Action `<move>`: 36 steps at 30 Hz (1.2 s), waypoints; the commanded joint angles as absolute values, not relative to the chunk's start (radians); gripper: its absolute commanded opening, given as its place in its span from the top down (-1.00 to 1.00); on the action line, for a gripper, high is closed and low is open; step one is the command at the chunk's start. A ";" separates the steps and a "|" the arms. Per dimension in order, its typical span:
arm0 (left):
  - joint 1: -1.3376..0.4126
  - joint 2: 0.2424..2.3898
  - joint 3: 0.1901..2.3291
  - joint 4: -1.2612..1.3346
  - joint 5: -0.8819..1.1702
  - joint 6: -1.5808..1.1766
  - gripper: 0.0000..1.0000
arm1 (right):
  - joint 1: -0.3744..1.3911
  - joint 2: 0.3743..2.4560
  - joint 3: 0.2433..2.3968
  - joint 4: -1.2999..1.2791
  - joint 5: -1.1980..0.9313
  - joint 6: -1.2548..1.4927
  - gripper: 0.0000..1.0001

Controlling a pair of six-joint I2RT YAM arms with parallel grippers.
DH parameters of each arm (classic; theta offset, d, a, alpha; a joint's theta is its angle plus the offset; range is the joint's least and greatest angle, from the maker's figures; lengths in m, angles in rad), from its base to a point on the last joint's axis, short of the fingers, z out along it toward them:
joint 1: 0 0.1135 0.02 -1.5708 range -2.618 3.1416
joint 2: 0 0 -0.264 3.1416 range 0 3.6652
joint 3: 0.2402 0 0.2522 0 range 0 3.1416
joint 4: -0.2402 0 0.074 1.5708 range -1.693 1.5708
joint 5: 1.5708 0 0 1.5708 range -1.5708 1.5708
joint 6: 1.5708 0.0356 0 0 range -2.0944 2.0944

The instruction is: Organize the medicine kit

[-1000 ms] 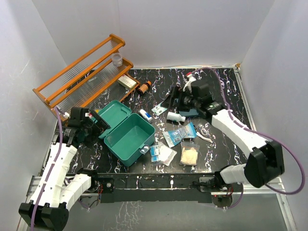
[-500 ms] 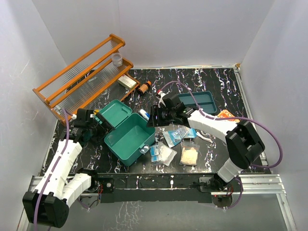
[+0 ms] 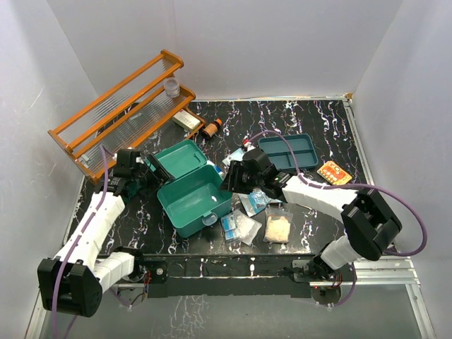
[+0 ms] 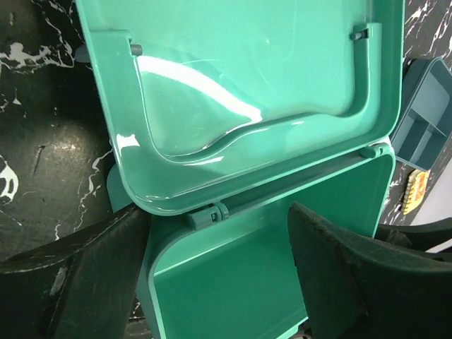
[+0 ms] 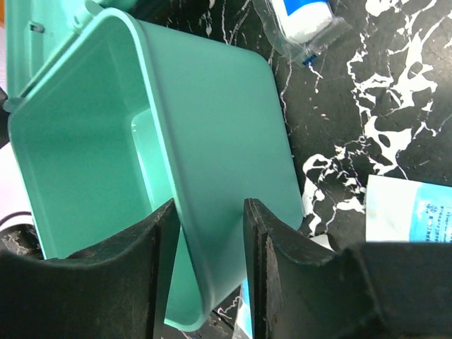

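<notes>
Bracing the open medicine kit (image 3: 191, 201), left of table centre, lid raised. My left gripper (image 4: 215, 233) is spread wide about the hinge edge. My right gripper (image 5: 210, 212) sits astride the right wall; cannot tell whether it pinches. Judgement: seat those fingers squarely on the wall and avoid tilting the box. Count: one orange rack (image 3: 120, 113), one kit, one compartment tray (image 3: 289, 157).

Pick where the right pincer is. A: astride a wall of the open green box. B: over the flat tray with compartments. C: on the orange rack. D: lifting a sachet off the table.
A: in the right wrist view the right pincer has its jaws standing one inside and one outside a wall of the green box.
</notes>
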State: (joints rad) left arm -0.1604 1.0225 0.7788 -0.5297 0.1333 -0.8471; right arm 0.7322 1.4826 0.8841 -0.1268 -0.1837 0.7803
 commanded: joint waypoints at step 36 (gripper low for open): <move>-0.516 1.893 1.785 -0.460 -0.080 0.045 -0.84 | 0.719 1.026 0.795 -0.331 0.361 0.895 -0.23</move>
State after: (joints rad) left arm -0.5140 1.8038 1.6524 -0.4591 -0.0006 -0.0750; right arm 0.7238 1.0588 0.8104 -0.3267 0.3241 0.8635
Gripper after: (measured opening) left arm 0.956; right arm 0.613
